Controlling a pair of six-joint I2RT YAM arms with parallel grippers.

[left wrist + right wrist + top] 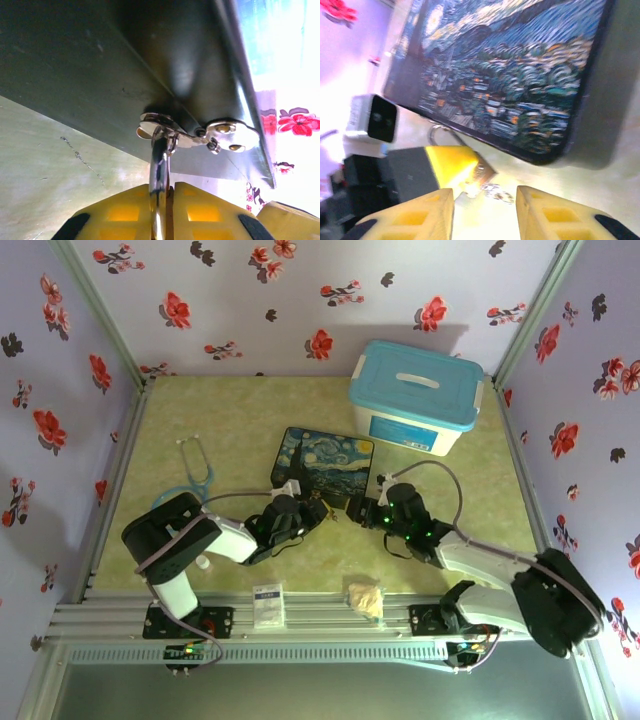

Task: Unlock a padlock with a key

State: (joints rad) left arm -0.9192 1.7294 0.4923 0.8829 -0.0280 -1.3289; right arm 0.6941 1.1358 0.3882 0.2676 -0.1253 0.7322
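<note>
My left gripper is shut on the padlock, whose shiny edge rises between the yellow fingers. At its far end is the box's riveted metal hasp; whether the key sits in the keyhole I cannot tell. From the right wrist, the brass padlock juts from the left arm's yellow finger, its silver shackle behind. The glinting key is at the padlock's end, ahead of the fingers of my part-open right gripper. From above, the left gripper and right gripper nearly meet.
The painted box lies just behind both grippers, its dark side close over the padlock. A blue-lidded white tub stands at the back right. A stethoscope lies left. A small white packet and a crumpled scrap sit near the front edge.
</note>
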